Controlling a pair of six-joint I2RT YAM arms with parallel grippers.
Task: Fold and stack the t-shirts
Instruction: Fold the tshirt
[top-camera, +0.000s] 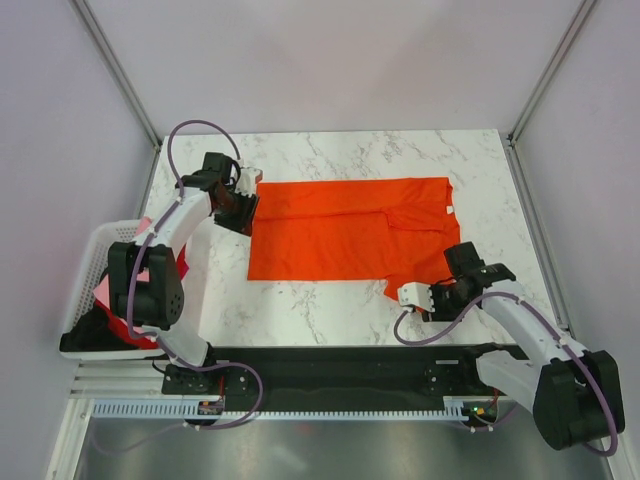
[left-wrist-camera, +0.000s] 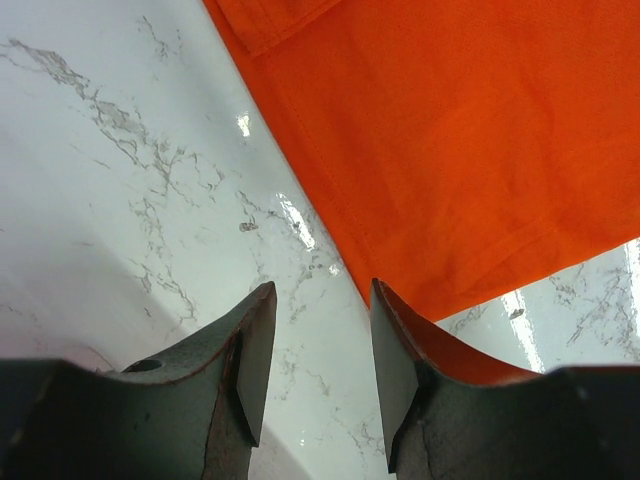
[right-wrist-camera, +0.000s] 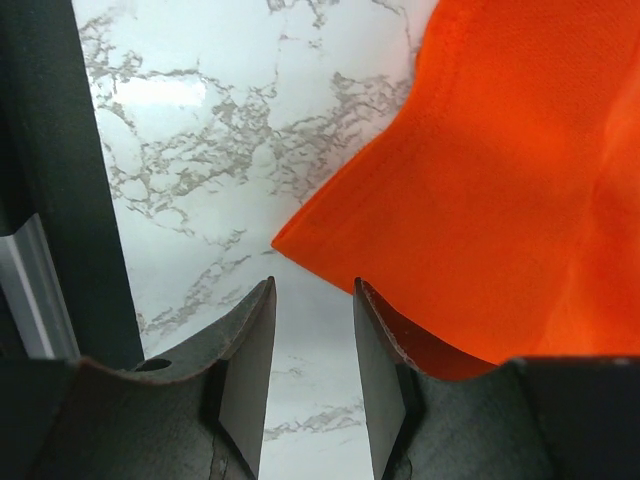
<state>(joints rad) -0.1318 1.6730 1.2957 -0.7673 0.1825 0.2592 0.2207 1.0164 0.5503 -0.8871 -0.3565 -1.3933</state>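
Note:
A bright orange t-shirt (top-camera: 340, 235) lies partly folded on the marble table, its white neck label (top-camera: 450, 209) at the right edge. My left gripper (top-camera: 243, 217) is open and empty at the shirt's left edge. In the left wrist view the left gripper (left-wrist-camera: 320, 290) hovers over bare marble with the orange cloth (left-wrist-camera: 450, 150) just right of it. My right gripper (top-camera: 408, 296) is open and empty beside the shirt's near right corner. In the right wrist view the right gripper (right-wrist-camera: 312, 285) has that corner (right-wrist-camera: 480, 200) just ahead and to the right.
A white lattice basket (top-camera: 100, 240) hangs off the table's left edge. It holds pink (top-camera: 103, 292), red (top-camera: 135, 330) and black (top-camera: 85, 338) cloth. A black strip (top-camera: 330, 360) runs along the near table edge and shows in the right wrist view (right-wrist-camera: 60, 180).

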